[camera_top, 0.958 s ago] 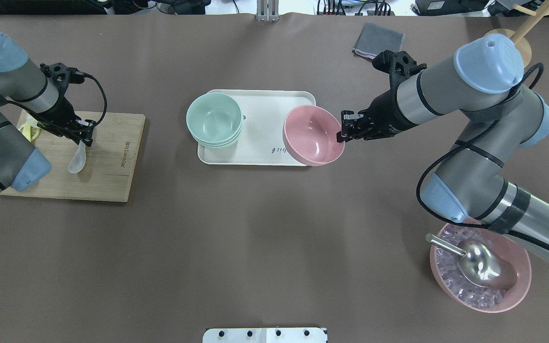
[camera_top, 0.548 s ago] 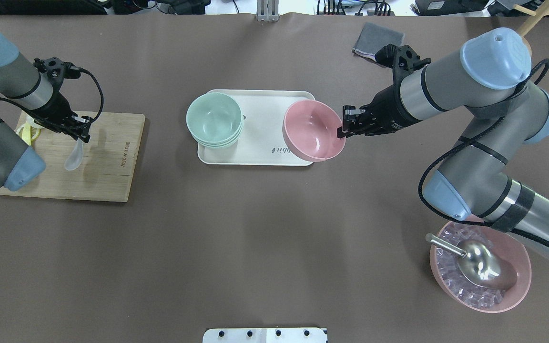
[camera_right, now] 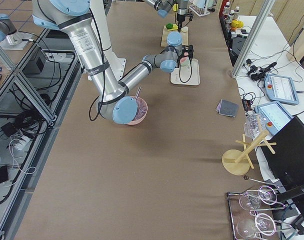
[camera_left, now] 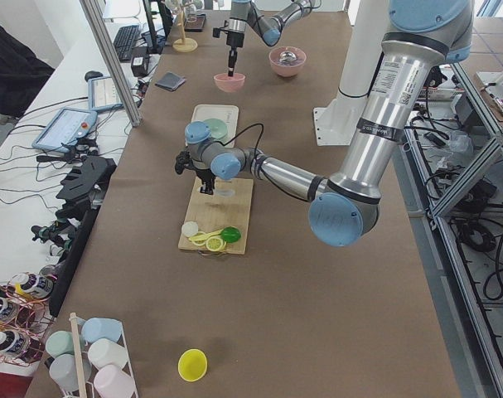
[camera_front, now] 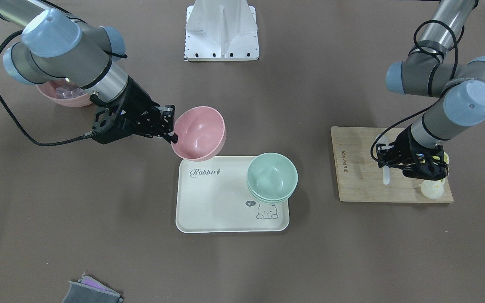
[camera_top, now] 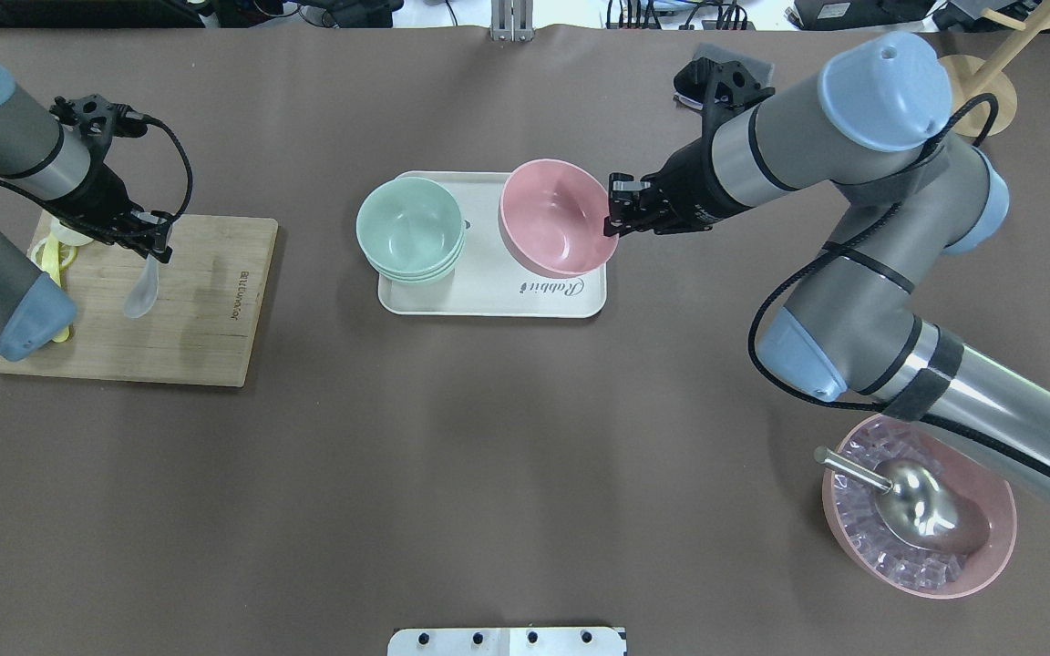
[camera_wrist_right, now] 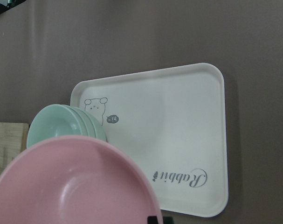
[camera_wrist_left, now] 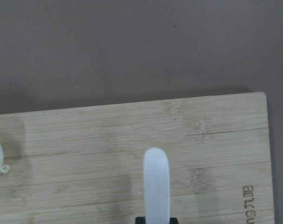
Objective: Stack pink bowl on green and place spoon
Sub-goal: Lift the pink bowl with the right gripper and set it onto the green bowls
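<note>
R pincer (camera_top: 612, 221) pinches pink bowl (camera_top: 550, 219) by its right rim, bowl tilted and held above right half of tray (camera_top: 488, 297); green stack (camera_top: 409, 226) sits just beside, to robot's L, R arm nearer; L pincer (camera_top: 154, 251) pinches spoon (camera_top: 142, 292) over board (camera_top: 206, 314), well apart.

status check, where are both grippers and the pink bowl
Right gripper shut on round pink bowl, held tilted above white rectangular tray. Left gripper shut on white plastic spoon, over bamboo cutting board. Stack of green bowls empty.
</note>
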